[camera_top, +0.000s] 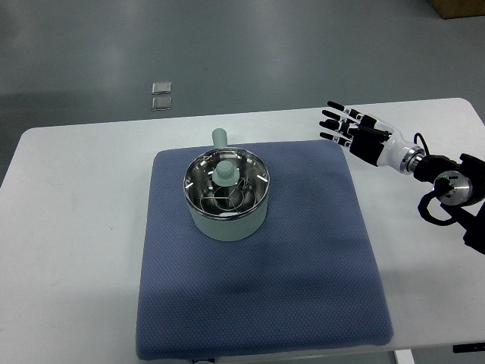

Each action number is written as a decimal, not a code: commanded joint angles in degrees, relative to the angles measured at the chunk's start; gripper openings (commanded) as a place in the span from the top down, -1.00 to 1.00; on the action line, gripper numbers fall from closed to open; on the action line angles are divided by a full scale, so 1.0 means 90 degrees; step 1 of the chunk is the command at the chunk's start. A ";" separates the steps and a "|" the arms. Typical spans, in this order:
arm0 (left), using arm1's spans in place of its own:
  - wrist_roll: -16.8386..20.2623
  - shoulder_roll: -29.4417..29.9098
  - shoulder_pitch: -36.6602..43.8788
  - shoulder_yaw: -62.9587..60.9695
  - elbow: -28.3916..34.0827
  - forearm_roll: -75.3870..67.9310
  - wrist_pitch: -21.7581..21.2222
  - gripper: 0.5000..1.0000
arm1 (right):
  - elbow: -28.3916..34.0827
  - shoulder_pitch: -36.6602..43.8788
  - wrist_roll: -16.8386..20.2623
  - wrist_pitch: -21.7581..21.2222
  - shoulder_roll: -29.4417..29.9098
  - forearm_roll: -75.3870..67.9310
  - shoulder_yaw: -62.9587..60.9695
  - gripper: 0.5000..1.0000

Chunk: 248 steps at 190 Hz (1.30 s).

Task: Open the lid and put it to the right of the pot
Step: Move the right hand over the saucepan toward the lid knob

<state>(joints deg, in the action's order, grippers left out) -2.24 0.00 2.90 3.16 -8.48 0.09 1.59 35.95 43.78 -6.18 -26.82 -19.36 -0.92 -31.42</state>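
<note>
A pale green pot [227, 199] stands on a blue mat [258, 250], left of the mat's middle, with its short handle [219, 138] pointing to the far side. A glass lid [226, 183] with a metal rim and a pale green knob [225, 173] sits on the pot. My right hand [345, 125] is over the mat's far right corner, well to the right of the pot. Its fingers are spread and hold nothing. The left arm does not show.
The mat lies on a white table [76, 227]. Two small clear squares [161, 95] lie on the grey floor beyond the table's far edge. The mat has bare cloth right of the pot [318, 220].
</note>
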 commanded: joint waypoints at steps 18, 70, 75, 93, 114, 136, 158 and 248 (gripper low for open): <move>-0.0005 0.0000 0.0000 0.0010 -0.0005 0.0000 -0.0030 -1.00 | 0.0000 -0.0011 -0.0065 0.0011 0.0013 0.0034 -0.0005 -0.73; -0.0015 0.0000 0.0000 0.0010 -0.0014 0.0000 -0.0030 -1.00 | 0.0029 0.0126 -0.0055 0.0011 0.0159 0.0181 0.0024 -0.73; -0.0015 0.0000 0.0000 0.0010 -0.0014 0.0000 -0.0030 -1.00 | 0.0029 0.0126 -0.0055 0.0011 0.0159 0.0181 0.0024 -0.73; -0.0015 0.0000 0.0000 0.0010 -0.0024 0.0000 -0.0020 -1.00 | 0.0127 0.0390 -0.0055 -0.0028 0.0159 0.1167 0.0024 -0.73; -0.0015 0.0000 0.0000 0.0010 -0.0024 0.0000 -0.0020 -1.00 | 0.0293 0.0741 -0.0260 0.0030 0.0179 0.2387 0.0005 -0.73; -0.0015 0.0000 0.0000 0.0020 -0.0014 0.0000 -0.0020 -1.00 | 0.0303 0.1259 -0.0465 0.0040 0.0179 0.3062 0.0054 -0.73; -0.0005 0.0000 0.0000 0.0020 -0.0024 0.0000 -0.0020 -1.00 | 0.0381 0.1718 -0.0495 0.0011 0.0189 0.3931 0.0142 -0.73; -0.0005 0.0000 0.0000 0.0020 -0.0024 0.0000 0.0009 -1.00 | 0.1269 0.3710 -0.2096 0.0079 0.0208 0.8237 0.2172 -0.72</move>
<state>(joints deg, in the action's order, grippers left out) -2.34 0.00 2.89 3.34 -8.71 0.09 1.53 46.56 72.45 -21.59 -26.74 -17.66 68.47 -18.56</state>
